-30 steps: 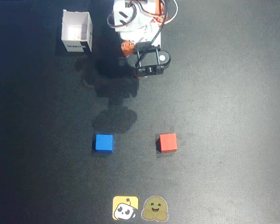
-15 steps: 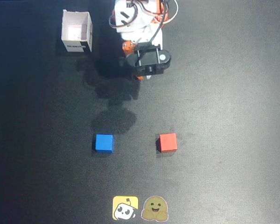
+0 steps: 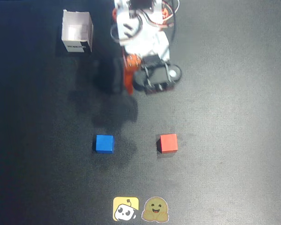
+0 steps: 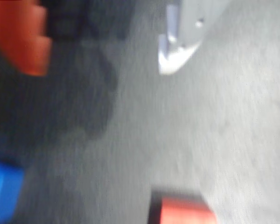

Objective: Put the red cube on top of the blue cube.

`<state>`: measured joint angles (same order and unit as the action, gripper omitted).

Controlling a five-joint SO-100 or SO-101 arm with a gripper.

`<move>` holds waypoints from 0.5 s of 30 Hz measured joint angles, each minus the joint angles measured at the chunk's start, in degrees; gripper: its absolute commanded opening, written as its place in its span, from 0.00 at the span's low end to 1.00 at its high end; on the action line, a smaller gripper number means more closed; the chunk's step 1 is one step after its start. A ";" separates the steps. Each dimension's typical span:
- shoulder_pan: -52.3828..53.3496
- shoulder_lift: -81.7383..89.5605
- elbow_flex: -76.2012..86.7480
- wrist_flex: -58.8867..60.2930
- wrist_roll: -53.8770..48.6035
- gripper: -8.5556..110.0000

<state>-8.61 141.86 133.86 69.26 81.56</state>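
The red cube (image 3: 168,143) sits on the dark table, right of centre in the overhead view. The blue cube (image 3: 104,143) sits at the same depth to its left, a clear gap apart. My gripper (image 3: 139,86) hangs above the table behind both cubes, touching neither. The wrist view is blurred. In it the orange finger (image 4: 28,42) is at top left and the white finger (image 4: 177,46) at top right, with a wide gap, so the gripper (image 4: 102,58) is open and empty. The blue cube (image 4: 3,191) is at the lower left edge and the red cube (image 4: 182,212) at the bottom edge.
A white open box (image 3: 77,32) stands at the back left. Two stickers, a yellow one (image 3: 126,208) and a tan one (image 3: 155,209), lie at the front edge. The arm's base (image 3: 140,23) is at the back centre.
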 measured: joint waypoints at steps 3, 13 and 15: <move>-0.88 -3.34 -3.08 -2.72 0.62 0.29; -2.29 -17.84 -16.79 -4.04 1.67 0.29; -2.29 -20.04 -18.54 -4.04 1.67 0.29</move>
<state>-10.90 121.82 115.31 65.21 83.23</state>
